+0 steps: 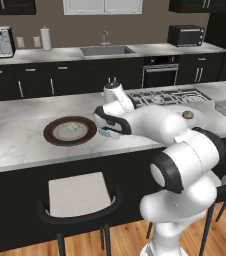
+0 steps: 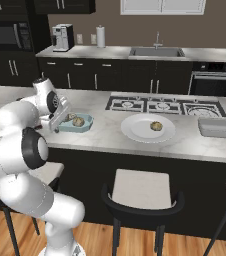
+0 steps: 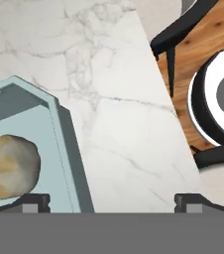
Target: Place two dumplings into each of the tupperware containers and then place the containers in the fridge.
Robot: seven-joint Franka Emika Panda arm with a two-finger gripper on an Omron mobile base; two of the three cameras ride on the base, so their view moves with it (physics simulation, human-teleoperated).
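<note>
The light blue tupperware container (image 2: pixel 80 123) sits on the island counter with two dumplings (image 2: pixel 78 121) in it. In the hand view its side wall (image 3: pixel 67 144) and one dumpling (image 3: pixel 10 166) are close below. My gripper (image 3: pixel 111 201) is open, one fingertip (image 3: pixel 32 202) over the tub and the other over bare marble, so the wall runs between them. It hovers at the tub's left end (image 2: pixel 56 127). Another dumpling (image 2: pixel 156 126) lies on the white plate (image 2: pixel 135 131), and one (image 1: pixel 73 126) on the dark-rimmed plate (image 1: pixel 52 135). The clear greyish container (image 2: pixel 219 128) stands far right. The fridge is out of view.
The counter's front edge (image 3: pixel 163 94) is just beside the gripper, with black stools (image 2: pixel 142 192) below it. The cooktop (image 2: pixel 160 106) lies behind the white plate. The sink (image 2: pixel 156 51), a coffee machine (image 2: pixel 62 37) and a paper roll (image 2: pixel 100 36) line the back counter.
</note>
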